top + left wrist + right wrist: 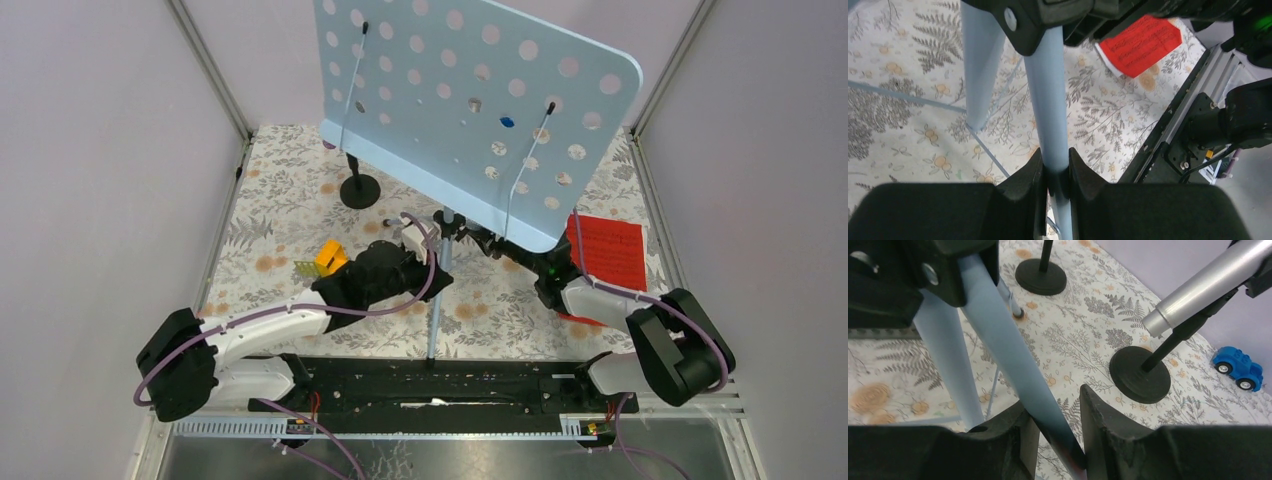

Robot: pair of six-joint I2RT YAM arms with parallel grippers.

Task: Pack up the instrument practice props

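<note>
Black left fingers [1023, 185] pinch a tripod leg [1048, 100] of the pale-blue sheet-music holder [470, 100], which stands upright mid-surface. Right fingers [1103, 420], slightly spread, straddle what looks like a second leg [998, 340]. A red music sheet [608, 250] lies flat farther right. Uneven pulls from the two arms could tip the top-heavy stand onto the nearby mic mount [1140, 372].

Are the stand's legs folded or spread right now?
Spread: the legs splay apart toward the table; the left gripper is shut on one.
</note>
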